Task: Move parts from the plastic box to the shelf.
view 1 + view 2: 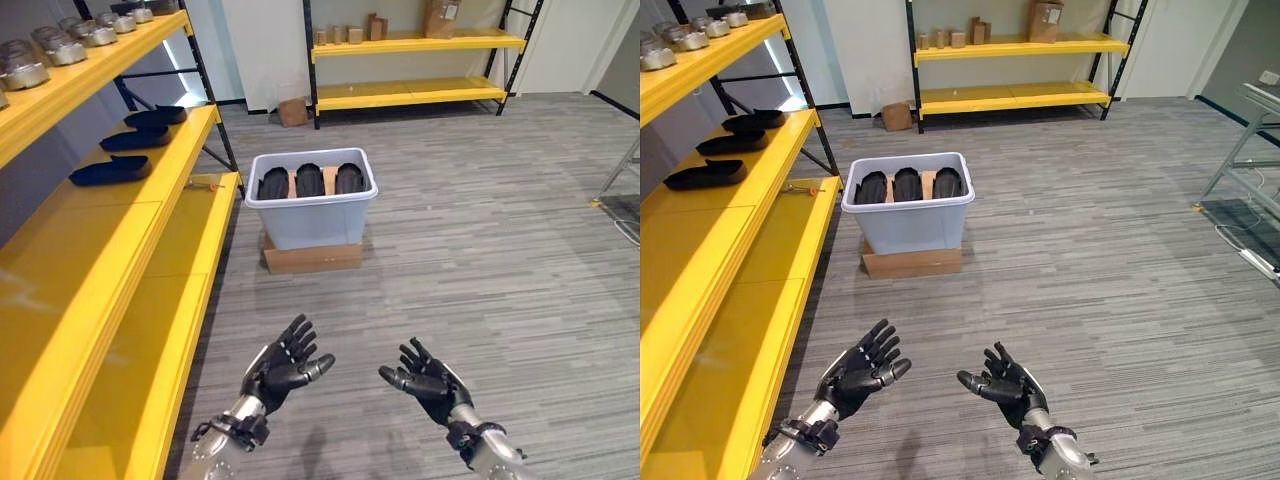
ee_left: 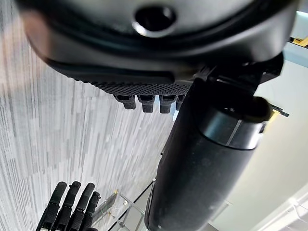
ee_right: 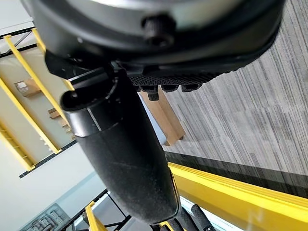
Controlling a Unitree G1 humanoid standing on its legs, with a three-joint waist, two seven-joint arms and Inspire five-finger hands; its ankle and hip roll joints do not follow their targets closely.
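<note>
A pale grey plastic box (image 1: 310, 218) stands on a flat cardboard box (image 1: 312, 257) on the floor ahead. Three black parts (image 1: 311, 180) stand side by side inside it. To the left runs a long yellow shelf (image 1: 120, 270); three black parts (image 1: 110, 171) lie in a row on its middle level. My left hand (image 1: 283, 366) and right hand (image 1: 428, 381) hover low in front, well short of the box. Their palms face each other; both are open and empty. The left wrist view shows the left thumb (image 2: 202, 168) straight, the right wrist view the right thumb (image 3: 120, 149).
Silvery metal parts (image 1: 60, 45) line the shelf's top level. A small tool (image 1: 205, 184) lies on the lower level by the box. A second yellow shelf (image 1: 410, 95) with cardboard boxes stands at the back wall. A metal frame (image 1: 620, 190) is at the right.
</note>
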